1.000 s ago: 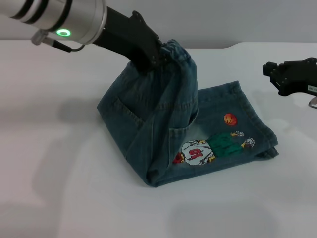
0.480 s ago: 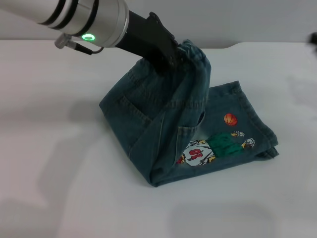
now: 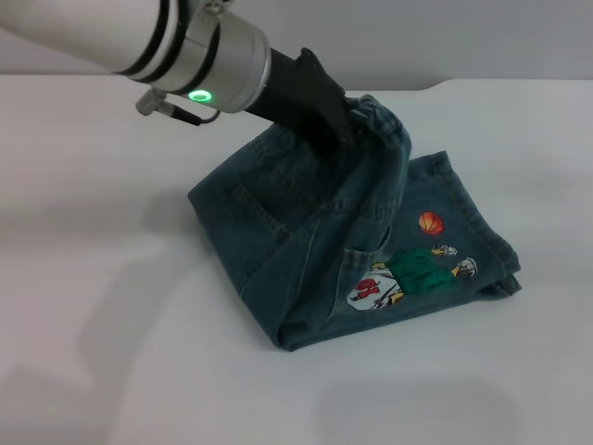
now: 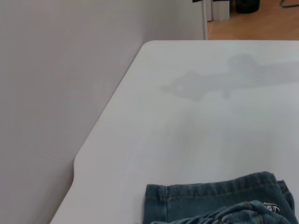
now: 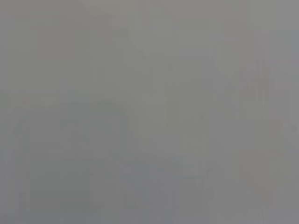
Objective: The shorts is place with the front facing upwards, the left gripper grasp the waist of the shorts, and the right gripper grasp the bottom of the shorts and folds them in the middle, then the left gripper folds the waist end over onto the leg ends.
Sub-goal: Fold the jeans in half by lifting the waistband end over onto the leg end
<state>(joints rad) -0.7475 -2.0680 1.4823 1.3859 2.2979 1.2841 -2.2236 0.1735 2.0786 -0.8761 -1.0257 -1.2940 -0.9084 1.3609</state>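
The dark blue denim shorts lie folded lengthwise on the white table, with a cartoon print on the leg end at the right. My left gripper is shut on the gathered waist, holding it lifted above the middle of the shorts, so the cloth hangs down in a tent. The left wrist view shows a denim leg end and the bunched waist against the table. My right gripper shows in no view; its wrist picture is plain grey.
The table's back edge runs close behind the shorts at the right. White tabletop spreads to the left and front of the shorts. In the left wrist view a grey wall borders the table.
My left gripper has carried the waist to the right, toward the leg ends, covering more of the print. My right gripper, seen at the right edge a second ago, has left the head view.
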